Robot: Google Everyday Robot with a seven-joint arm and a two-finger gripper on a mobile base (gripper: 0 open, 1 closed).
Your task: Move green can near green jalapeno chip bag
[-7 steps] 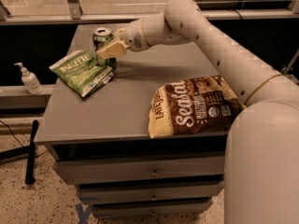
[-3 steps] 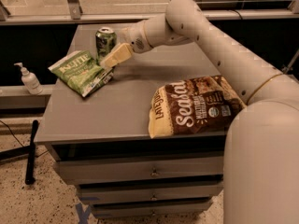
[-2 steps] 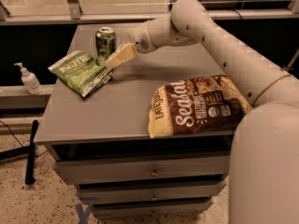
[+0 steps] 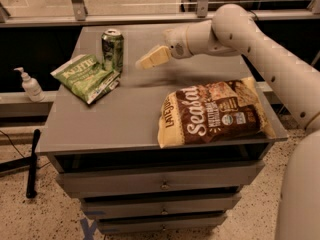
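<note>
One arm reaching over the bench, green can standing by the jalapeno bag

One white arm [image 4: 245, 36] comes in from the right and stretches leftward across the far half of the grey bench [image 4: 125, 121], its wrist angled slightly downward. The pale gripper [image 4: 151, 58] hangs above the bench surface, just to the right of the green can [image 4: 112, 49] and apart from it, with nothing in its grasp. Whether it is spread or pressed together cannot be told.

The can is dark green with pale markings and a silver top. It stands upright near the bench's far left corner, long axis vertical, top facing up. Just in front of it and to its left lies the green jalapeno chip bag [image 4: 85, 77], flat and crinkled, skewed to the bench edges, white lettering facing up. Can and bag sit very close; contact cannot be judged. A large brown and yellow sea salt chip bag [image 4: 212, 113] lies flat at the bench's front right.
</note>
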